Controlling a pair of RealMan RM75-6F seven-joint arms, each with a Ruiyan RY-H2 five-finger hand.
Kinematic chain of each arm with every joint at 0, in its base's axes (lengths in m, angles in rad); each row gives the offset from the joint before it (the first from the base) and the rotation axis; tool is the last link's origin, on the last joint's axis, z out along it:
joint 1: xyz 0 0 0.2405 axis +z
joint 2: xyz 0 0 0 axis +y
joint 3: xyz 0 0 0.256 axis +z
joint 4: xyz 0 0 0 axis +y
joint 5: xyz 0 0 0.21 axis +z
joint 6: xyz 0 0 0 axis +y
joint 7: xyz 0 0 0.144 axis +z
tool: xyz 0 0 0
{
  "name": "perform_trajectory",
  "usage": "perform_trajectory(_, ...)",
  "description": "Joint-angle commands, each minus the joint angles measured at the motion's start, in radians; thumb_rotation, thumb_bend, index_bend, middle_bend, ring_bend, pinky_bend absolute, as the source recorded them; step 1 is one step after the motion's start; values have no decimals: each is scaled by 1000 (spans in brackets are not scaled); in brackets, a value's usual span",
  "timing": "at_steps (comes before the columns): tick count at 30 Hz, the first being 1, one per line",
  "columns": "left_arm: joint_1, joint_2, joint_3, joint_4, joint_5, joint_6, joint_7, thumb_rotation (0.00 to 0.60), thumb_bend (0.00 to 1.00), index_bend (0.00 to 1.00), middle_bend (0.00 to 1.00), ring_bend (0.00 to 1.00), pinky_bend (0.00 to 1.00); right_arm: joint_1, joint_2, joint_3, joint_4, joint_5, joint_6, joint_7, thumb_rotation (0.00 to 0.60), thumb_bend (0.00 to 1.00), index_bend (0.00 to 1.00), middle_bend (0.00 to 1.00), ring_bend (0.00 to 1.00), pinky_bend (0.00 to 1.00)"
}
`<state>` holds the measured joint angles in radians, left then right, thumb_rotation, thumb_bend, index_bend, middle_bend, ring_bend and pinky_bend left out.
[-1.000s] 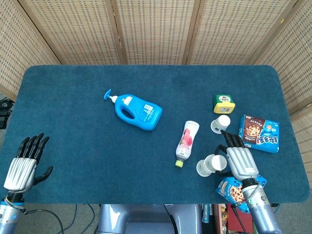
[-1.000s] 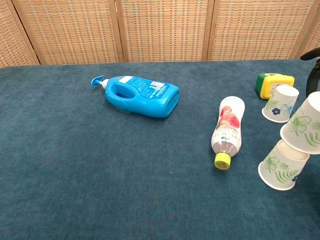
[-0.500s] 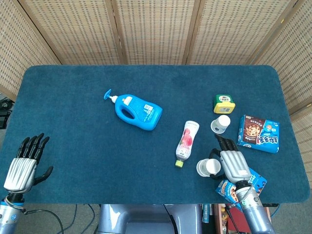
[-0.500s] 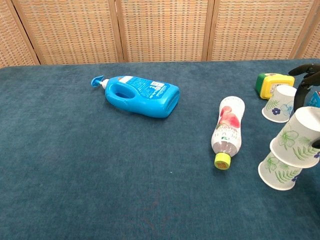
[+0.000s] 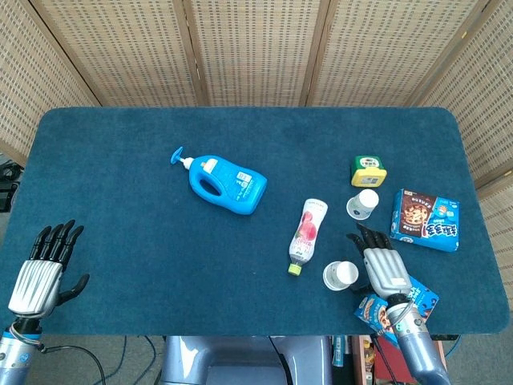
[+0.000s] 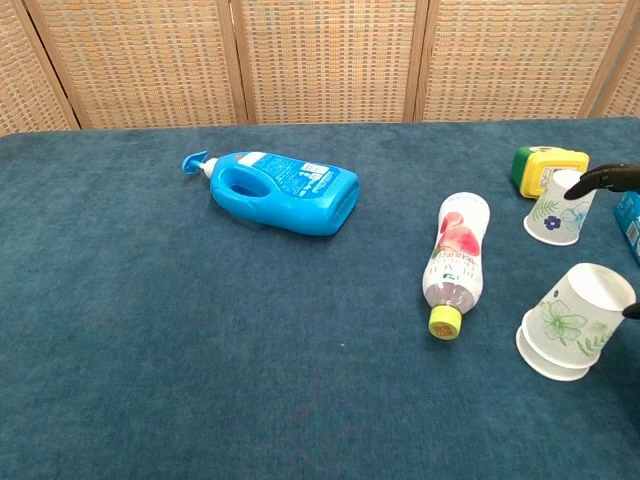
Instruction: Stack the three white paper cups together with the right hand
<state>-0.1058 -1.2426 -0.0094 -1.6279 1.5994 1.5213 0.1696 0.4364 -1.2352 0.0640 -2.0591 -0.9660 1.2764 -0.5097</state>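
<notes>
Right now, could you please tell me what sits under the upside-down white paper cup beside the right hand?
Another upside-down white paper cup; only its wide rim shows, the rest is covered.

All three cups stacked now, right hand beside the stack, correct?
Not all three. Chest view shows two cups nested; the third cup stands apart near the yellow-green box. The right hand is beside the stack.

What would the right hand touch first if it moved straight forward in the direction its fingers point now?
Probably the single paper cup standing just beyond the right hand; its fingers point up-table and slightly left toward it. Depth is unclear, so it might pass over it.
</notes>
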Motion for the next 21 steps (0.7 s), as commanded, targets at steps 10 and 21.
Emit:
perform_trajectory(10, 1, 0, -2, -1, -1, 2, 2, 600, 315, 0, 0, 0, 0, 33, 71, 73, -38, -10, 2, 1, 600, 135, 161, 0, 0, 54)
perform_trajectory(21, -2, -7, -2, 5, -5, -6, 16, 600, 315, 0, 0, 0, 0, 179, 46, 204, 170, 190, -143, 1, 600, 135, 265, 0, 0, 54)
